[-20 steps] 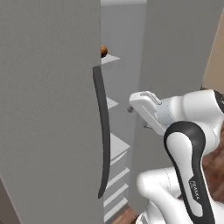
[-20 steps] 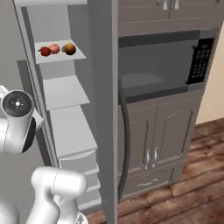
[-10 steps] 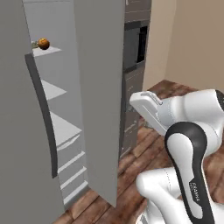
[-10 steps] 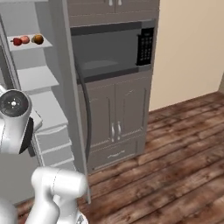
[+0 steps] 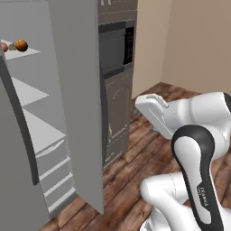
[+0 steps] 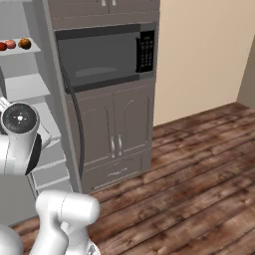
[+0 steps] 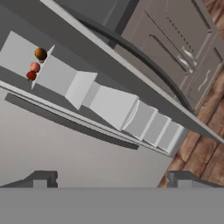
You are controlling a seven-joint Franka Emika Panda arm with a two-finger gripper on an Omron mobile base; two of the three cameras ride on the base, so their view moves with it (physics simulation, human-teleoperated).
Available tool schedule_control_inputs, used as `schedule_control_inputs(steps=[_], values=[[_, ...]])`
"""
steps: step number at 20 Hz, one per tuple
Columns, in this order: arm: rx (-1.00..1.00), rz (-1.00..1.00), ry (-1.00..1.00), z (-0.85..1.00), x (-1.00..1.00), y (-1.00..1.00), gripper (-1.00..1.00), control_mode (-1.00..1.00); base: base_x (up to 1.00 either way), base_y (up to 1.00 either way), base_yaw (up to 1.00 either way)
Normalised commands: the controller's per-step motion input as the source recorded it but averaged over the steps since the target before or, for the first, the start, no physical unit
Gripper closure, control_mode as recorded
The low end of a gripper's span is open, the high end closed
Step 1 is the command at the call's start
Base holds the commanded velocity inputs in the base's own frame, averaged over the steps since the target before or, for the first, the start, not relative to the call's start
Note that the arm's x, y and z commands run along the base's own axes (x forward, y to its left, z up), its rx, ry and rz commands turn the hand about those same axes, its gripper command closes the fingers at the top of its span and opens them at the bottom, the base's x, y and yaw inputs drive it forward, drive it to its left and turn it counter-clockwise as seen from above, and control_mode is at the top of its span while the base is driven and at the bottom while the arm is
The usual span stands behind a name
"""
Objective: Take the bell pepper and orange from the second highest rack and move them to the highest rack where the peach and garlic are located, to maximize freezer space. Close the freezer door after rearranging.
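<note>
The freezer (image 5: 27, 94) stands open, its pale shelves bare except for one high shelf. On that shelf sit an orange (image 5: 21, 45), a pinkish peach (image 6: 11, 44) and a red bell pepper (image 6: 2, 46) in a row. The hand view shows the same row: orange (image 7: 40, 54), peach (image 7: 35, 67), bell pepper (image 7: 31, 75). I cannot make out the garlic. A freezer door (image 5: 76, 108) with a long black handle (image 5: 104, 126) stands swung out. My gripper (image 7: 111, 181) is open and holds nothing, well back from the shelves.
A dark built-in microwave (image 6: 104, 55) sits right of the freezer, with grey cabinet doors (image 6: 114, 134) and a drawer under it. Wooden floor (image 6: 199, 174) spreads to the right, up to a beige wall (image 6: 199, 55). A second door with a black handle (image 5: 22, 135) fills the left foreground.
The whole picture has shifted: the camera has swung right, so the freezer slid left and the microwave, floor and wall came into view. The gripper stays open.
</note>
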Motion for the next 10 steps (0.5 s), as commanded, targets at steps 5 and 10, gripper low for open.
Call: schedule_control_inputs(steps=[5, 10], values=[[0.00, 0.00, 0.00, 0.00, 0.00, 0.00, -1.00, 1.00, 0.50, -0.63, 0.20], [0.00, 0.00, 0.00, 0.00, 0.00, 0.00, -1.00, 1.00, 0.22, -0.71, 0.19]])
